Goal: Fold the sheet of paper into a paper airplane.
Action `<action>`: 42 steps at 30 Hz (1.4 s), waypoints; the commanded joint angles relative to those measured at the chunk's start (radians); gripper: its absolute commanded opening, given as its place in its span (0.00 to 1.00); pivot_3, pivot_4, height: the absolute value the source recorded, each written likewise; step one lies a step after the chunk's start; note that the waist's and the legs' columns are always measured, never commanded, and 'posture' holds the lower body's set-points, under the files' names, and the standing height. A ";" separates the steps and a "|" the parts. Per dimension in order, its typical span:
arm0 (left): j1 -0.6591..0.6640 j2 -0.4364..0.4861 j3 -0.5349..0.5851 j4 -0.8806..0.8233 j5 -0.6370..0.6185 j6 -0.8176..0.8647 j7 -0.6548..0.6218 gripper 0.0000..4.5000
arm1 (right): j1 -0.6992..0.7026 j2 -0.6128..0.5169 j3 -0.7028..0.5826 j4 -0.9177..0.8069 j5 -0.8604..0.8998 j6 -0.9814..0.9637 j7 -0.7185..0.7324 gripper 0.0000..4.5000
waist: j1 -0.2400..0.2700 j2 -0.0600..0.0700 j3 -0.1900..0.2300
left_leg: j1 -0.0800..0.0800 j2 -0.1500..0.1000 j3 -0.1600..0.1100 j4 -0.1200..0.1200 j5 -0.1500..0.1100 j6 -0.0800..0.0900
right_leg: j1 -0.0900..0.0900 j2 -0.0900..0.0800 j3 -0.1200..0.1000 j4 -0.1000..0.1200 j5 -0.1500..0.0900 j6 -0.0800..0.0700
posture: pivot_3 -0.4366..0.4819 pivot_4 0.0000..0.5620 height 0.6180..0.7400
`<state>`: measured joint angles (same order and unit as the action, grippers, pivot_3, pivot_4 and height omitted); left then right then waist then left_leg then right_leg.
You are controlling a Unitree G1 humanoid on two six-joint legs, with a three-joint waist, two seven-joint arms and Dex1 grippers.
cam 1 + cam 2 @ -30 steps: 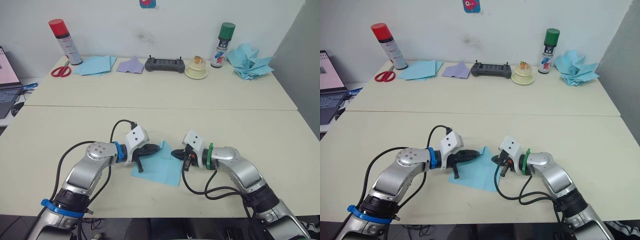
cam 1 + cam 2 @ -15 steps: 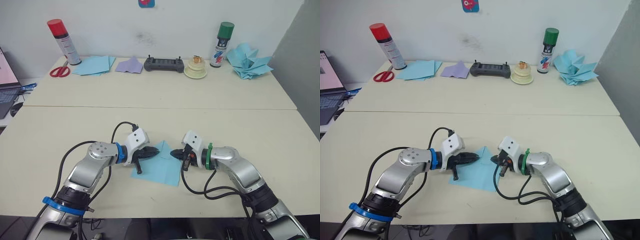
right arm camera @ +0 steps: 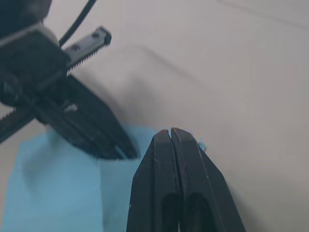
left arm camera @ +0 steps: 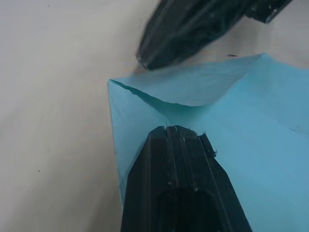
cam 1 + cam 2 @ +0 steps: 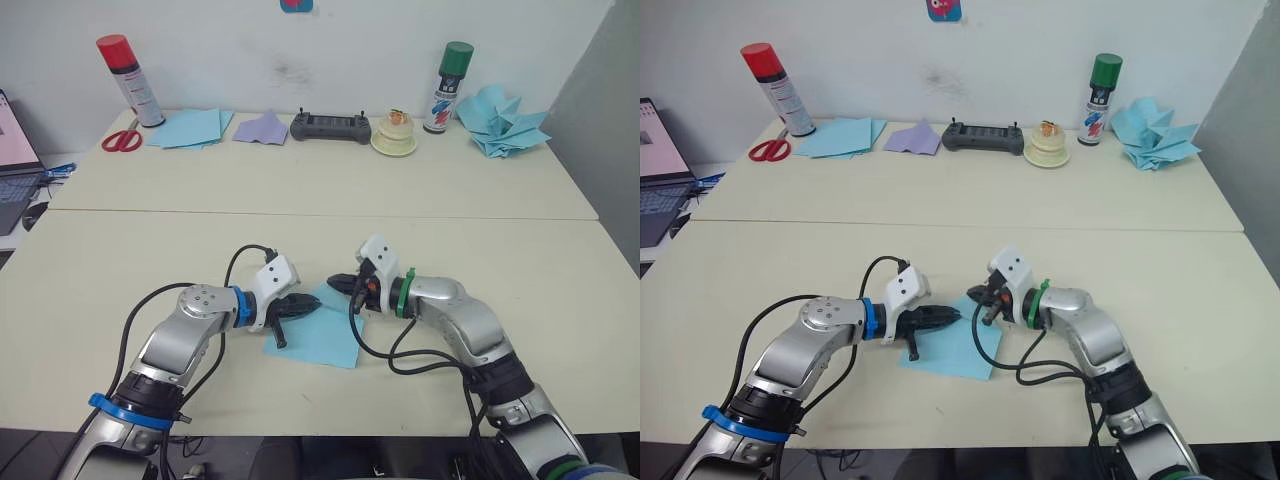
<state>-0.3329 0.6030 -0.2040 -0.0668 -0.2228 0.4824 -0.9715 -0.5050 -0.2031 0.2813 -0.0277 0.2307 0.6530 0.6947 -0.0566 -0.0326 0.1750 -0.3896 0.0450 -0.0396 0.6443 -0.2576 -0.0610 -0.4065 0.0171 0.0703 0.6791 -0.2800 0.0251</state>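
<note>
Left hand (image 5: 300, 305): fingers pressed together, tip resting flat on the sheet of paper (image 5: 320, 335) near its far corner; the left wrist view shows the closed fingers (image 4: 178, 183) lying on the blue surface, nothing pinched between them. Right hand (image 5: 340, 285): fingers likewise clenched, no gap between them in the right wrist view, tip at the sheet's far corner; whether a paper edge is nipped there cannot be told.

Sheet of paper: light blue, lying on the near part of the counter (image 5: 150, 240) between the two hands, nearly square to the counter (with a point at the far side). Its right far corner is folded over as a small flap (image 4: 193, 87), slightly lifted, with a curved edge.

Far row, left to right: red-capped spray can (image 5: 130, 80), red-handled scissors (image 5: 122, 141), stack of light-blue sheets (image 5: 188, 128), lavender paper piece (image 5: 260, 128), black controller (image 5: 329, 127), cream-coloured round object (image 5: 393, 137), green-capped spray can (image 5: 441, 87) with a red, white and blue label (lettering too small to read), heap of light-blue darts (image 5: 500, 122). A laptop (image 5: 15, 150) stands at the far left edge.
</note>
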 commanded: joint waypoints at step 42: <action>0.090 -0.020 0.195 -0.076 -0.162 0.013 0.066 0.01 | 0.006 0.024 0.107 0.106 -0.118 -0.065 0.012 0.00 | 0.000 0.001 0.000 | -0.002 0.000 -0.001 0.000 0.000 0.000 | -0.001 -0.001 -0.001 0.001 0.003 -0.006 | 0.48 0.27 1.00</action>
<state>-0.2434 0.5850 -0.0047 -0.0920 -0.3925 0.5122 -0.9276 -0.5177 -0.1756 0.3755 0.0926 0.1086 0.5713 0.6922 -0.0564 -0.0315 0.1754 -0.3919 0.0454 -0.0405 0.6445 -0.2576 -0.0611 -0.4080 0.0166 0.0688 0.6798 -0.2774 0.0191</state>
